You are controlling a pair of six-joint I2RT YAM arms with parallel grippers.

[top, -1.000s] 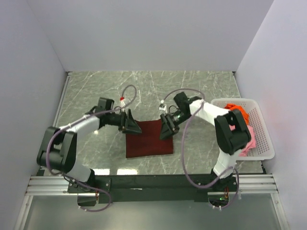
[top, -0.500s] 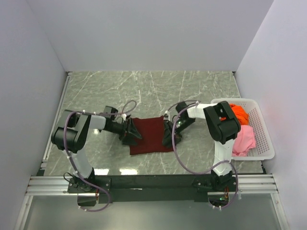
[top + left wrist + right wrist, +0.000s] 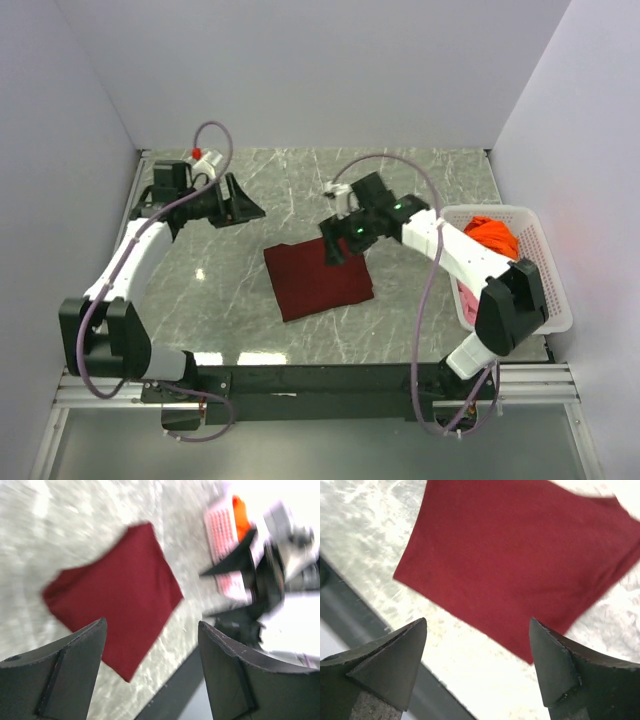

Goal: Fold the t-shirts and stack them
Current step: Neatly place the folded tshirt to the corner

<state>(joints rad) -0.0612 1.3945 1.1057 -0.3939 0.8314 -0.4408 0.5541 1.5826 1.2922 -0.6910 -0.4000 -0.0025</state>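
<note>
The folded maroon shirt lies flat on the table — soft, light, likely to sag unless pinched along a doubled edge. Over its far corner the right gripper hangs wide, empty; farther back, the left gripper gapes likewise.

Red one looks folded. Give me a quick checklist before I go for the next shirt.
1. The left hand is open and empty: ok.
2. The right hand is open and empty: ok.
3. The red shirt lies folded on the table, in neither hand: ok.
4. Its edges run square to the table edge: not ok, it lies turned.
5. The orange shirt shows in the basket: ok.
6. How the pink shirt lies: cannot tell, the right arm hides most of it.
</note>
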